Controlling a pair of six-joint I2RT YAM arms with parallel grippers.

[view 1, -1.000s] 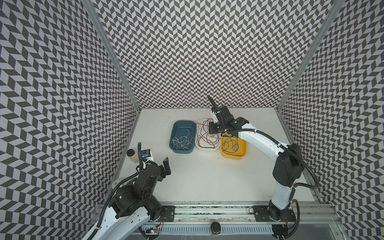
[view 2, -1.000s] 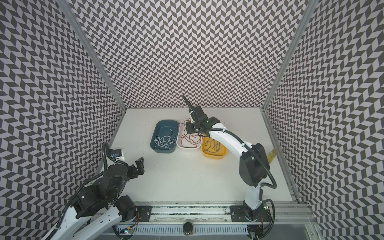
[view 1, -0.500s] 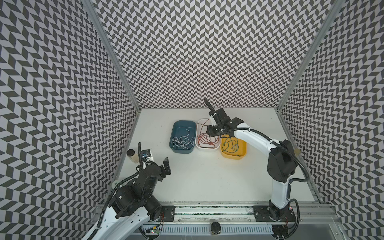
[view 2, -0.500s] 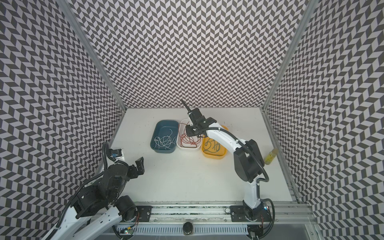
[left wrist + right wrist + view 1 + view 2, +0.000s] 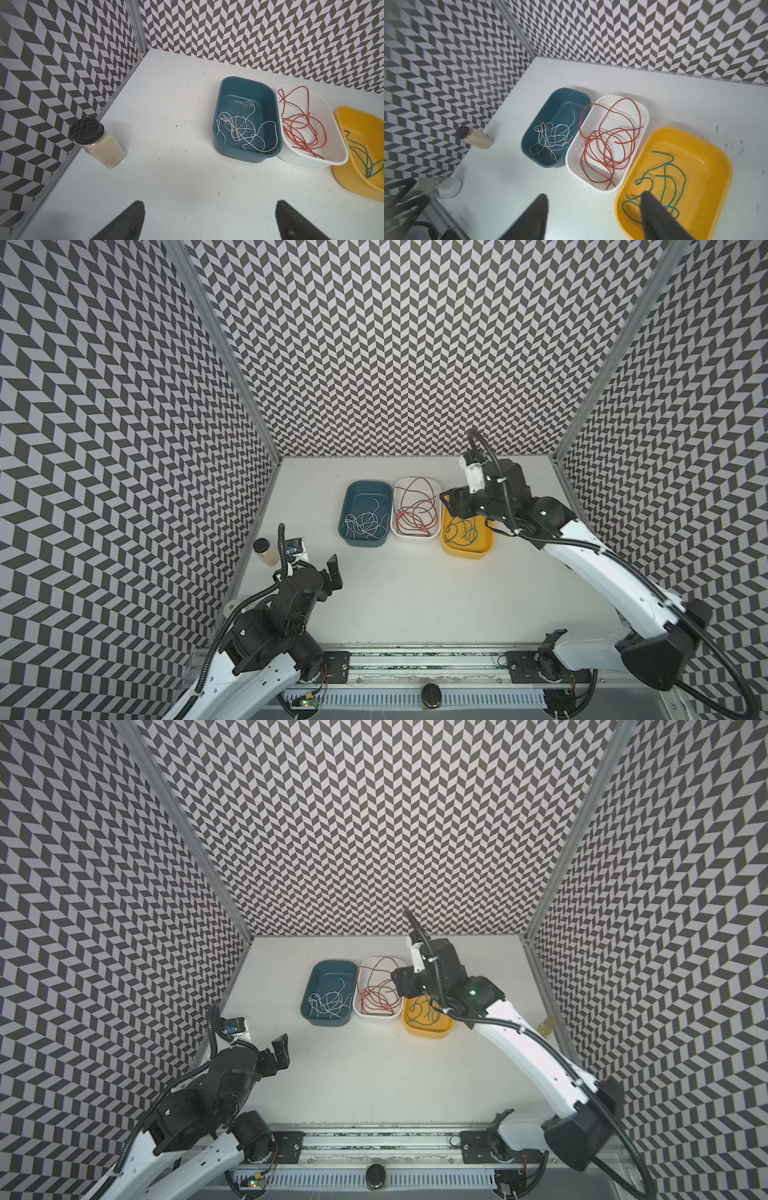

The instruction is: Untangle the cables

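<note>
left end effector (image 5: pixel 209 202) apart | right end effector (image 5: pixel 593 194) apart | white speckled table (image 5: pixel 415 605) | chevron walls (image 5: pixel 395 344)

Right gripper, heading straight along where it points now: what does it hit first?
Most likely the white tub, at its rim or the red cable inside. The right gripper is open, one finger in front of the yellow tub. Depth is unclear: it might touch bare table first.

White tub (image 5: pixel 377 1020), just beside blue tub (image 5: pixel 332 972), holds looped red cable (image 5: pixel 376 997).
</note>
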